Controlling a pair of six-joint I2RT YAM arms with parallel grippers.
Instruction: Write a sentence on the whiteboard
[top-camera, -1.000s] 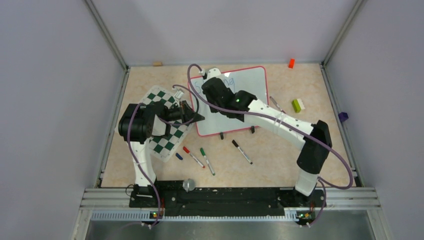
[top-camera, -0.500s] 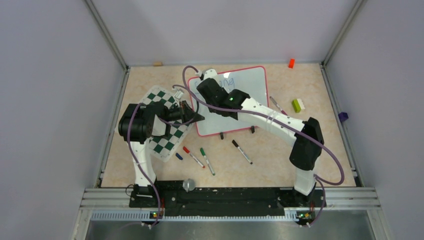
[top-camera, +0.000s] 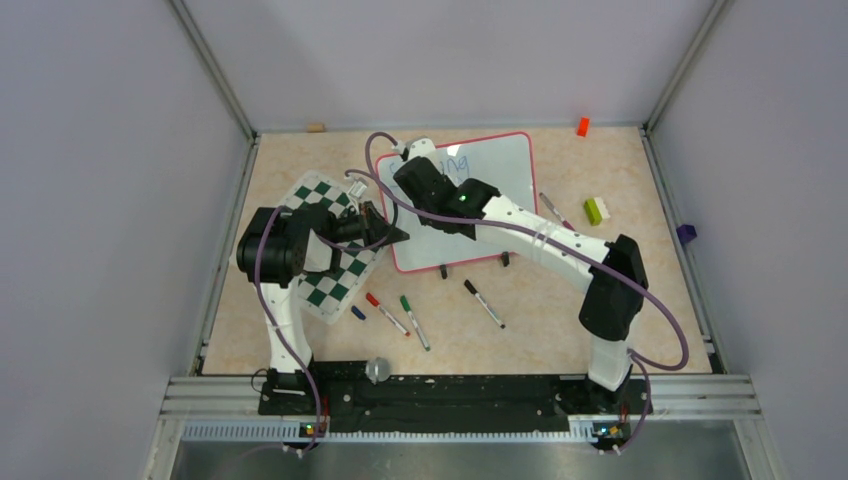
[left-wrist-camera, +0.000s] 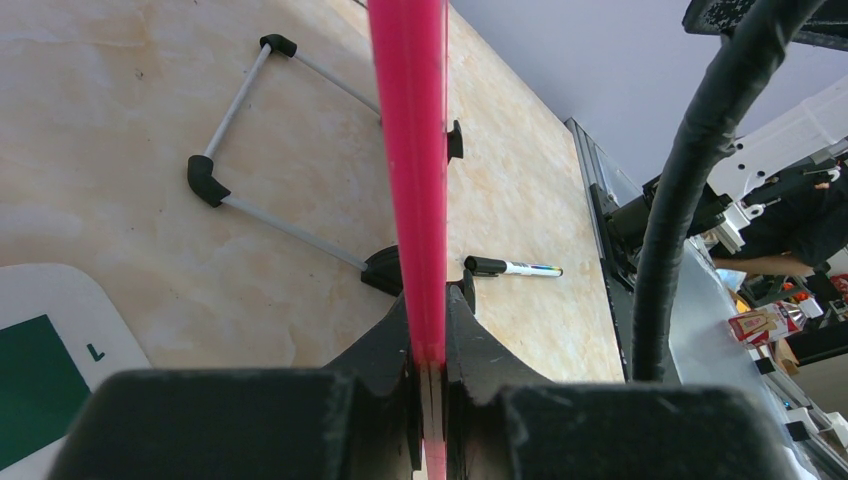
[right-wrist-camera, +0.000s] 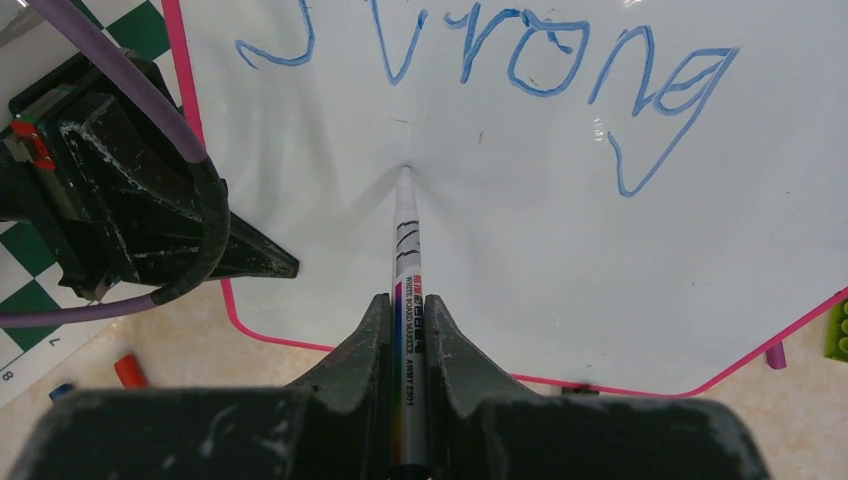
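One blue word (right-wrist-camera: 500, 45), "Strong", on the whiteboard (right-wrist-camera: 560, 250) (marker (right-wrist-camera: 403, 240) nearby).

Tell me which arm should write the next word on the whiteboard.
Right. The right gripper is shut on the marker, whose tip is on the whiteboard just below "Strong", the only word of the sentence in view. The left gripper is shut on the pink frame and holds no pen.

On my worktop (top-camera: 560, 320) the green-and-white chess mat (top-camera: 325, 288) lies at my left. Near it, toward me, a red marker (top-camera: 386, 313), a green marker (top-camera: 415, 323) and a black marker (top-camera: 484, 303) lie apart from one another. An orange block (top-camera: 582, 126) sits at the far edge. A green-and-white block (top-camera: 597, 210) lies off to my right.
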